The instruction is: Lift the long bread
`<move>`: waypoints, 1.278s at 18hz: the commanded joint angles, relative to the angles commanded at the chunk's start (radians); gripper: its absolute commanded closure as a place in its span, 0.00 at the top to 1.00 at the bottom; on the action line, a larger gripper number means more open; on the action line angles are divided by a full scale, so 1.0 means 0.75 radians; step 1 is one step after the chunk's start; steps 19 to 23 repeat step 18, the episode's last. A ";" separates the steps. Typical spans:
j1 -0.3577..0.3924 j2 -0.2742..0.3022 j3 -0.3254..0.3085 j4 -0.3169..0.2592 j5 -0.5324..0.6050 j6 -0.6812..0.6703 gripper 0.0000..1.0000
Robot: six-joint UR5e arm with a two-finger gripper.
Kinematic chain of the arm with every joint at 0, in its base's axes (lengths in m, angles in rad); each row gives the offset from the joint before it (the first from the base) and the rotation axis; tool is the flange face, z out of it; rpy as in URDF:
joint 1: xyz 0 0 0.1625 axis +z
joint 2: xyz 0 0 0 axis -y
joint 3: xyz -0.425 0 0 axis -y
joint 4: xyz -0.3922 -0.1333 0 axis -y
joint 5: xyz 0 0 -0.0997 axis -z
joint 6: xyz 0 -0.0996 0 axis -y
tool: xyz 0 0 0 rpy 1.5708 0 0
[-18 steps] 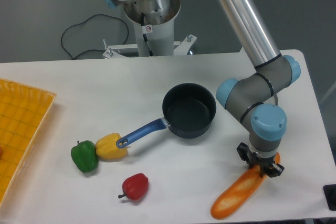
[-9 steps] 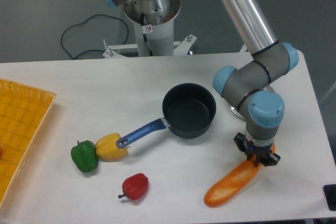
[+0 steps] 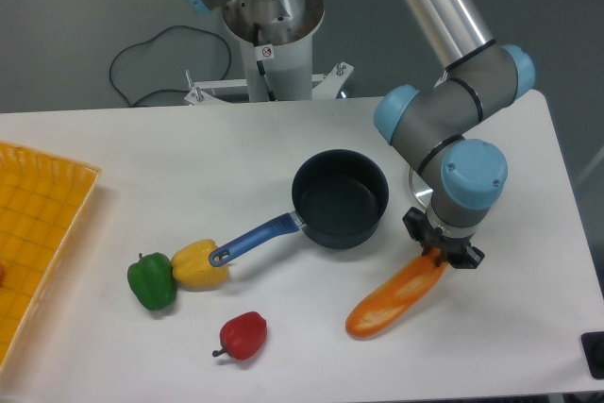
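The long bread (image 3: 392,297) is a glossy orange toy baguette with paler slash marks, lying slantwise right of the table's middle, below the pan. My gripper (image 3: 443,253) points down from the blue-capped wrist and is shut on the bread's upper right end. The bread hangs down to the left from the fingers; its lower left end looks raised off the table, though I cannot tell for sure.
A dark pan (image 3: 340,197) with a blue handle (image 3: 255,238) sits just left of the gripper. A yellow pepper (image 3: 199,264), green pepper (image 3: 152,280) and red pepper (image 3: 243,335) lie at the front left. An orange tray (image 3: 38,224) is at the left edge.
The gripper has moved up and to the left with the bread held in it; the bread has shifted the same way, nearer the pan.
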 joint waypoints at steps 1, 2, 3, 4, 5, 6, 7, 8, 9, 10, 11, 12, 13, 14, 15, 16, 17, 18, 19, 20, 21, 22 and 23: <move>0.002 0.018 0.000 -0.012 0.000 0.000 0.33; 0.004 0.039 0.002 -0.029 0.002 0.000 0.33; 0.008 0.053 0.002 -0.037 0.000 0.000 0.33; 0.010 0.064 0.006 -0.037 0.000 0.000 0.33; 0.010 0.074 0.006 -0.039 0.000 0.002 0.33; 0.012 0.078 0.010 -0.043 0.000 0.000 0.33; 0.016 0.090 0.014 -0.057 0.000 0.002 0.33; 0.018 0.096 0.016 -0.074 0.000 0.002 0.33; 0.020 0.111 0.016 -0.088 0.000 0.004 0.34; 0.025 0.121 0.016 -0.106 0.002 0.022 0.34; 0.027 0.131 0.016 -0.123 0.004 0.043 0.34; 0.033 0.145 0.016 -0.137 0.010 0.069 0.34; 0.041 0.154 0.016 -0.153 0.014 0.086 0.34; 0.041 0.160 0.016 -0.162 0.016 0.102 0.34; 0.041 0.162 0.016 -0.162 0.018 0.114 0.34; 0.041 0.162 0.016 -0.164 0.020 0.115 0.34; 0.043 0.164 0.018 -0.164 0.020 0.117 0.34; 0.049 0.164 0.018 -0.166 0.020 0.117 0.34; 0.049 0.164 0.018 -0.166 0.020 0.117 0.34; 0.049 0.164 0.018 -0.166 0.020 0.117 0.34; 0.049 0.164 0.018 -0.166 0.020 0.117 0.34; 0.049 0.164 0.018 -0.166 0.020 0.117 0.34; 0.049 0.164 0.018 -0.166 0.020 0.117 0.34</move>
